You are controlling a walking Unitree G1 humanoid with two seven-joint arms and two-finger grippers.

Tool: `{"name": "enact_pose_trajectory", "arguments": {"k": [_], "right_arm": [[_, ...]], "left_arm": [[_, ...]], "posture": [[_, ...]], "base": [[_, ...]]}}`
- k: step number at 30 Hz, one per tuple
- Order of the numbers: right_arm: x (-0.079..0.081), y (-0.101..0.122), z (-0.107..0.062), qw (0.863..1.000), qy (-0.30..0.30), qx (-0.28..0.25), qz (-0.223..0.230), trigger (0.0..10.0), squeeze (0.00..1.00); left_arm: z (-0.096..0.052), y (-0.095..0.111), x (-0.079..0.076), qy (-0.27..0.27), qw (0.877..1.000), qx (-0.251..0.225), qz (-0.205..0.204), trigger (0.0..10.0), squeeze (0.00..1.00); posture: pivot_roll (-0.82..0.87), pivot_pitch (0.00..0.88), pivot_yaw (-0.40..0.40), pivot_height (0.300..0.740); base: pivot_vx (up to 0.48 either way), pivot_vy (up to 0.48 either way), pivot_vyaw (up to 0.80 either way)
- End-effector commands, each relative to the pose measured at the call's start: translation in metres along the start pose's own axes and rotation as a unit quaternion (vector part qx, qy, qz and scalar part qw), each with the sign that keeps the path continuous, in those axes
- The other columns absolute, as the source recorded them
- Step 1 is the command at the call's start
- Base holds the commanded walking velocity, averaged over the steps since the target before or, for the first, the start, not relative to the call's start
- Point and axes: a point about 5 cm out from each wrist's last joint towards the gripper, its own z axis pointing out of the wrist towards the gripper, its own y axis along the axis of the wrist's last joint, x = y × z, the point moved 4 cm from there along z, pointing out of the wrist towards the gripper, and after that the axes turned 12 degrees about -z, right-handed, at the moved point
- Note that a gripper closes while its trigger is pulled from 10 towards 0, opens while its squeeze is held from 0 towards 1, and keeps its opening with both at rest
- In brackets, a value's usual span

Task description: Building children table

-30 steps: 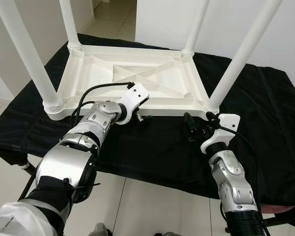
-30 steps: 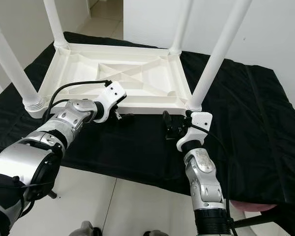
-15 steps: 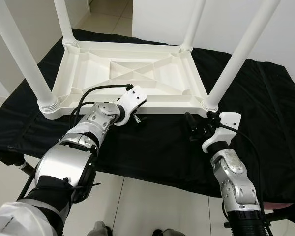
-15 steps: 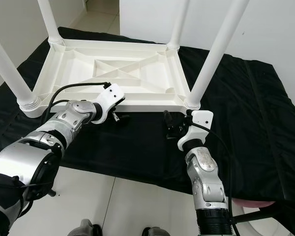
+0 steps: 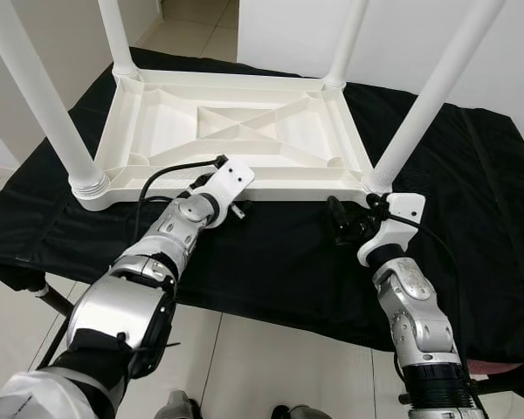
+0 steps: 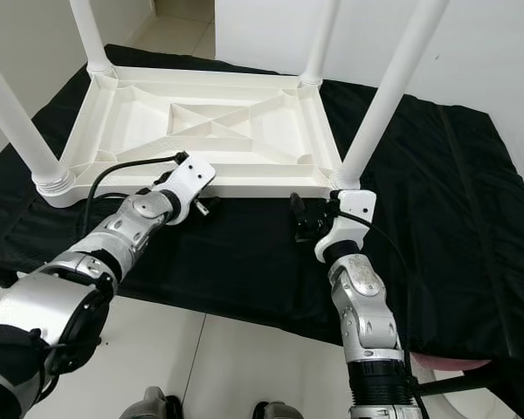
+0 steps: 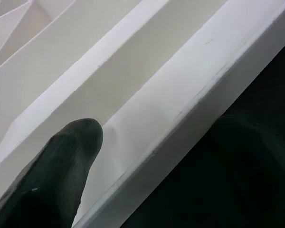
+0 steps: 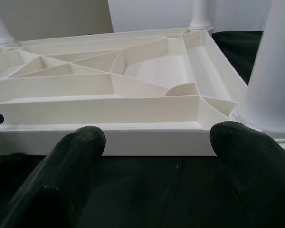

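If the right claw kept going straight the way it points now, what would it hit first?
Most likely the near side rim of the upturned white table, dead ahead of the open right claw, beside the corner leg.

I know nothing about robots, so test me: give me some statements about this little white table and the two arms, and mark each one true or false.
1. The white table lies upside down, legs pointing up. True.
2. It rests on a black cloth. True.
3. Only three legs are fitted. False: all four corners carry a leg.
4. The right gripper is clamped on a leg. False: it is open, just short of the table's near edge.
5. The left gripper is at the table's near edge. True.
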Motion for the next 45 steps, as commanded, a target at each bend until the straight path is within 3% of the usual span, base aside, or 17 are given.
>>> {"name": "enact_pose_trajectory", "arguments": {"k": [1,5,10,12,22,26,28,36,40,45], "right_arm": [[-0.001,-0.001,0.002,1.0,-0.001,-0.002,-0.001,10.0,0.0],[-0.002,-0.001,0.005,1.0,-0.001,-0.003,-0.002,10.0,0.0],[-0.002,-0.001,0.007,1.0,-0.002,-0.004,-0.002,10.0,0.0],[-0.002,-0.001,0.01,1.0,-0.001,-0.007,-0.004,10.0,0.0],[0.0,-0.001,0.017,1.0,-0.002,-0.014,-0.003,10.0,0.0],[-0.001,0.0,0.02,1.0,-0.003,-0.017,-0.003,10.0,0.0],[-0.001,0.0,0.023,1.0,-0.004,-0.021,-0.003,10.0,0.0],[0.001,0.001,0.028,1.0,-0.005,-0.027,-0.002,10.0,0.0],[0.006,0.003,0.034,0.999,0.003,-0.032,-0.001,10.0,0.0],[0.009,0.002,0.037,0.999,0.009,-0.035,-0.001,10.0,0.0]], "left_arm": [[0.0,-0.028,-0.044,-0.117,0.992,0.049,-0.017,10.0,0.0],[-0.004,-0.025,-0.063,-0.185,0.982,0.026,-0.018,10.0,0.0],[-0.008,-0.021,-0.071,-0.217,0.976,0.011,-0.023,10.0,0.0],[-0.017,-0.018,-0.087,-0.269,0.963,-0.009,-0.018,10.0,0.0],[-0.04,-0.019,-0.115,-0.338,0.941,-0.031,-0.009,10.0,0.0],[-0.045,-0.021,-0.121,-0.346,0.938,-0.031,-0.012,10.0,0.0],[-0.055,-0.02,-0.13,-0.355,0.934,-0.036,-0.016,10.0,0.0],[-0.059,-0.013,-0.134,-0.335,0.94,-0.056,-0.037,10.0,0.0],[-0.058,0.007,-0.121,-0.285,0.95,-0.112,-0.067,10.0,0.0],[-0.059,0.027,-0.11,-0.253,0.949,-0.156,-0.104,10.0,0.0]], "posture": [[-0.09,0.094,-0.028,0.74],[-0.08,0.091,-0.024,0.74],[-0.08,0.087,-0.023,0.74],[-0.07,0.081,-0.02,0.74],[-0.05,0.051,-0.012,0.74],[-0.04,0.037,-0.007,0.74],[-0.03,0.028,-0.007,0.74],[-0.01,0.013,-0.008,0.74],[0.0,0.008,-0.019,0.74],[0.0,0.014,-0.029,0.74]], "base": [[0.0,0.0,0.0],[0.0,0.0,0.0],[0.0,0.0,0.0],[0.0,0.0,0.0],[0.0,0.0,0.0],[0.0,0.0,0.0],[0.0,0.0,0.0],[0.0,0.0,0.0],[0.0,0.0,0.0],[0.0,0.0,0.0]]}}
